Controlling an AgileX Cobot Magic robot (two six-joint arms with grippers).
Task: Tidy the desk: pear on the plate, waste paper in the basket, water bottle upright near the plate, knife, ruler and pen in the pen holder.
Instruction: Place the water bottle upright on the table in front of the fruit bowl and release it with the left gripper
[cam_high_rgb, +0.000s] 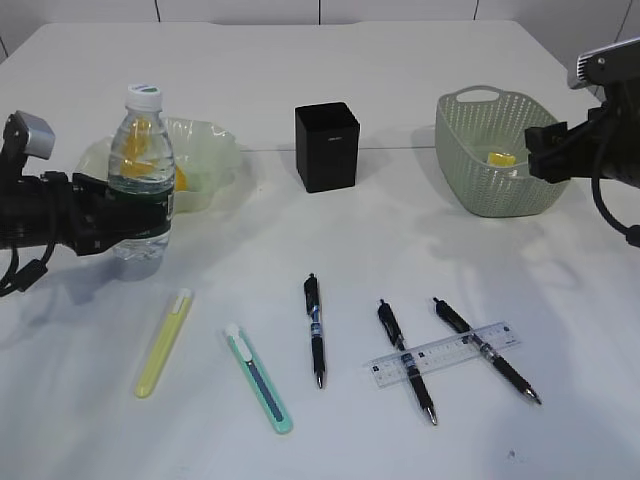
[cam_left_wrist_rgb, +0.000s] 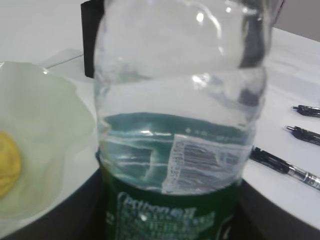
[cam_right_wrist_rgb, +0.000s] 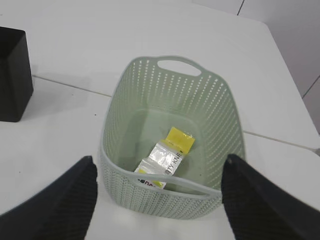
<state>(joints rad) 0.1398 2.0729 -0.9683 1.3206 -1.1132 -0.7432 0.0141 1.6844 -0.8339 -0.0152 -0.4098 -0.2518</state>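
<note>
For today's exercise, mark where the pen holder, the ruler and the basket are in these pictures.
pen holder (cam_high_rgb: 327, 150), exterior view, on its front face.
ruler (cam_high_rgb: 443, 354), exterior view, on its middle, between two pens.
basket (cam_right_wrist_rgb: 165, 205), right wrist view, on its near wall.

Sage-green woven-pattern basket (cam_high_rgb: 495, 165), matte black pen holder (cam_high_rgb: 327, 146), dark green label on clear water bottle (cam_high_rgb: 140, 170).

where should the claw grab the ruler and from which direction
Judging by its pose, grip the ruler across its narrow width at the free left end, coming straight down. It is thin and clear, and it lies across two black pens, which seem to hold it slightly off the desk. At the middle the claw would likely catch the pens.
</note>
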